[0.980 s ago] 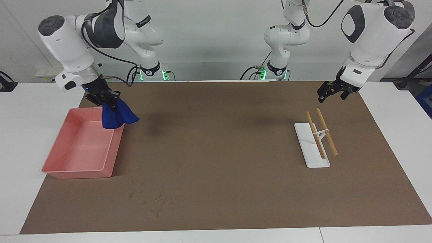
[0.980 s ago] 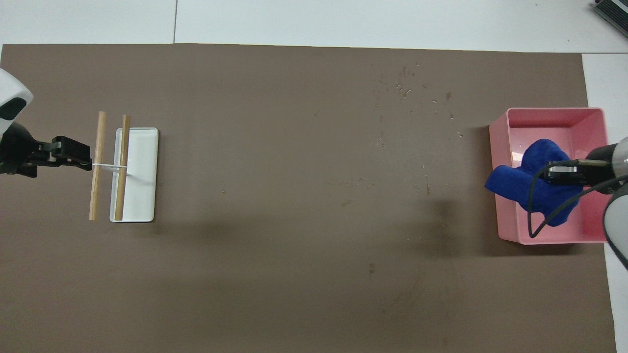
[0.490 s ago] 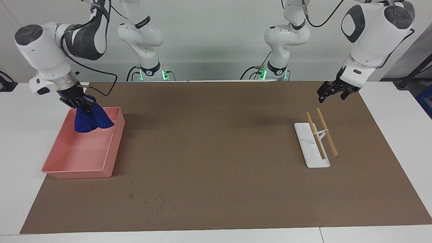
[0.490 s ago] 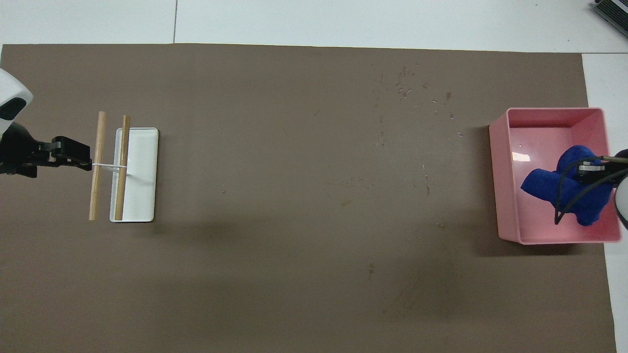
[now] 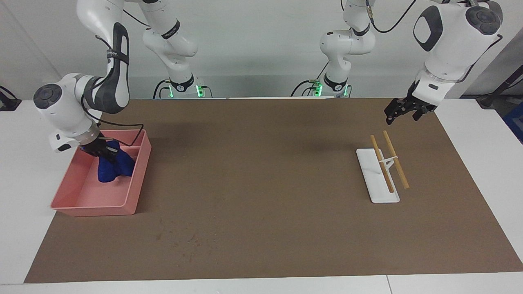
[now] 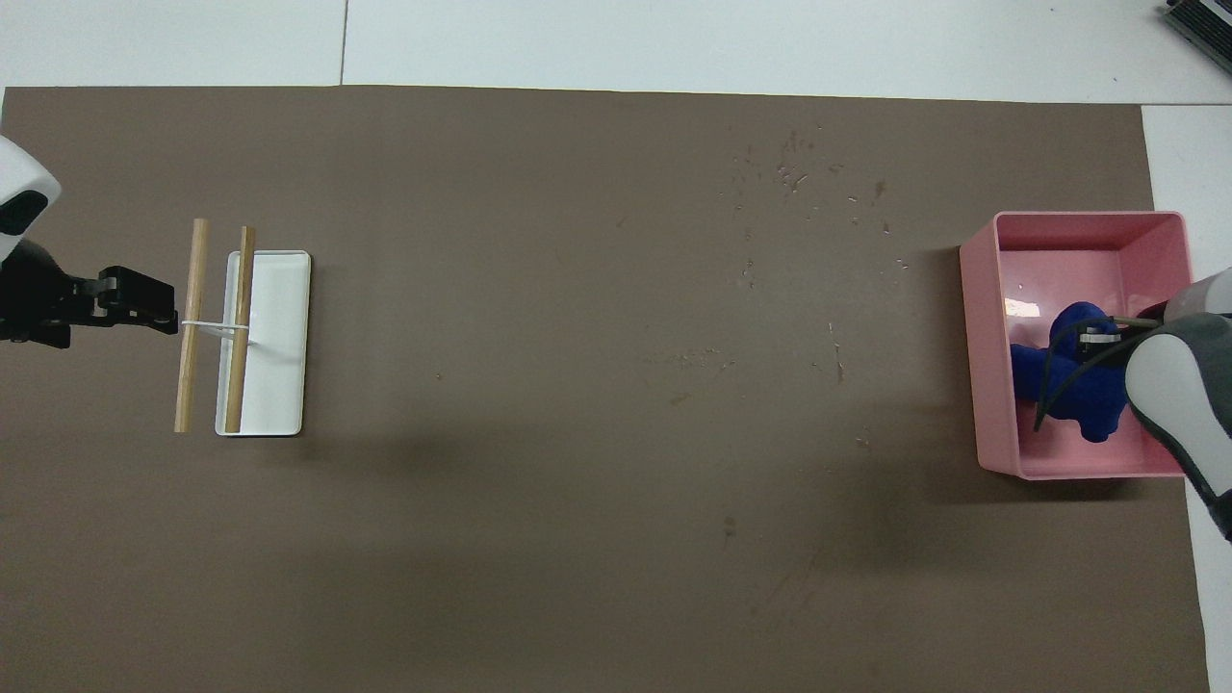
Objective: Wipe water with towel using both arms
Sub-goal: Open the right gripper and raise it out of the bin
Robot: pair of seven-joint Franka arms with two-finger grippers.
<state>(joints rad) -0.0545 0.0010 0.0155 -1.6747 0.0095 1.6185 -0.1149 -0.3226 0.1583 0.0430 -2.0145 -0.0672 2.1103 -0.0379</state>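
Note:
The blue towel is a bunched wad resting inside the pink tray, in the half nearer the robots. My right gripper is down in the tray, shut on the top of the towel. In the overhead view the towel lies in the tray with the right gripper partly hidden under the arm's wrist. My left gripper waits in the air over the mat at the left arm's end, beside the wooden sticks; it also shows in the overhead view.
A white flat tray with two wooden sticks joined by a white band lies at the left arm's end. Small specks dot the brown mat farther from the robots than the pink tray.
My right gripper has carried the towel from over the tray's inner rim to above the tray, then lowered it inside. The left arm has not moved.

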